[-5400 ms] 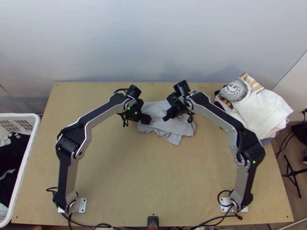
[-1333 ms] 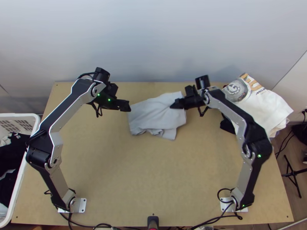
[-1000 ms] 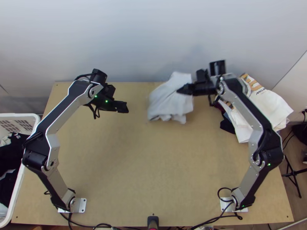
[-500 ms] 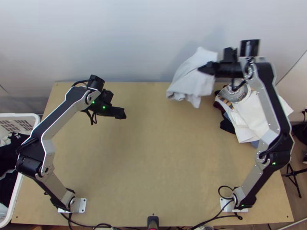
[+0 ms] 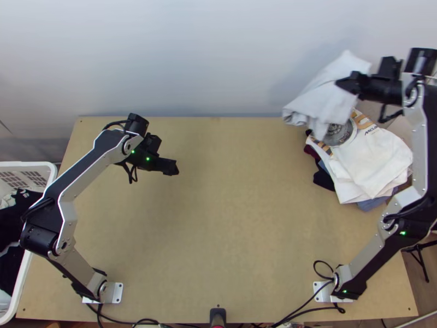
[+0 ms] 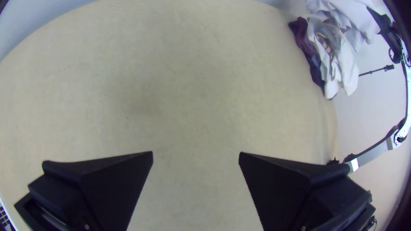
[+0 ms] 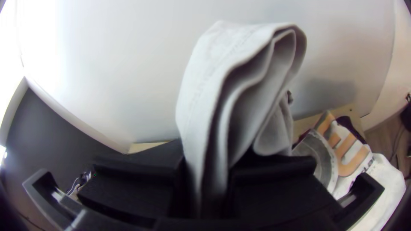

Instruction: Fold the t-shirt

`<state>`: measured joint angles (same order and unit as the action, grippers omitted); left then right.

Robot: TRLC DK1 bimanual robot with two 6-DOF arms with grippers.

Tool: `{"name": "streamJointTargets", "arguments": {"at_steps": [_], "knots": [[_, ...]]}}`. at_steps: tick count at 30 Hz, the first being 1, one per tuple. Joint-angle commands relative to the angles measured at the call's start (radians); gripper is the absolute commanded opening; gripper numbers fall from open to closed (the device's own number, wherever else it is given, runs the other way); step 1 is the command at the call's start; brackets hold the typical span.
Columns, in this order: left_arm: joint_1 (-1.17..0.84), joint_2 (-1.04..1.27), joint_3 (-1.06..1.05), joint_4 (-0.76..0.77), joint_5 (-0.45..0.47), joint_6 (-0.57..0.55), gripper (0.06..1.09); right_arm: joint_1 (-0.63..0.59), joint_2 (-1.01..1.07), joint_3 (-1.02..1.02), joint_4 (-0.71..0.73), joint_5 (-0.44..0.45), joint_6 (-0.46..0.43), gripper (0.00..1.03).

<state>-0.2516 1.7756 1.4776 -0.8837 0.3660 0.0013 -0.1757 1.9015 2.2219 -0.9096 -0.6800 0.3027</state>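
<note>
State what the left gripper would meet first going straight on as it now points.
Most likely the bare table, which lies ahead of the open left gripper; how far off is unclear.

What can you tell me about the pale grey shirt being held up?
The t-shirt is pale grey and looks like soft fabric. It is folded over into several loose layers, with a rounded bend. The right hand pinches it between two black fingers, off the table, by the clothes pile at the far right. Whether it touches the pile, I cannot tell.
</note>
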Motion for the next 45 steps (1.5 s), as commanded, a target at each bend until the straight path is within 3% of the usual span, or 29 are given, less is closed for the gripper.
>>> {"name": "streamJointTargets", "arguments": {"at_steps": [1, 18, 35, 45], "knots": [[0.002, 0.005, -0.013, 0.017, 0.001, 0.006, 1.04, -0.127, -0.012, 0.024, -0.017, -0.001, -0.002, 0.03], [0.018, 0.008, -0.023, 0.025, 0.001, 0.025, 1.04, -0.289, -0.025, -0.053, -0.061, -0.003, -0.027, 0.03], [0.017, 0.008, -0.043, 0.042, 0.001, 0.025, 1.04, -0.473, -0.101, -0.528, -0.100, -0.003, -0.251, 0.03], [0.011, 0.016, -0.042, 0.049, 0.001, 0.022, 1.04, -0.604, -0.058, -0.613, -0.091, -0.001, -0.349, 0.03]]}}
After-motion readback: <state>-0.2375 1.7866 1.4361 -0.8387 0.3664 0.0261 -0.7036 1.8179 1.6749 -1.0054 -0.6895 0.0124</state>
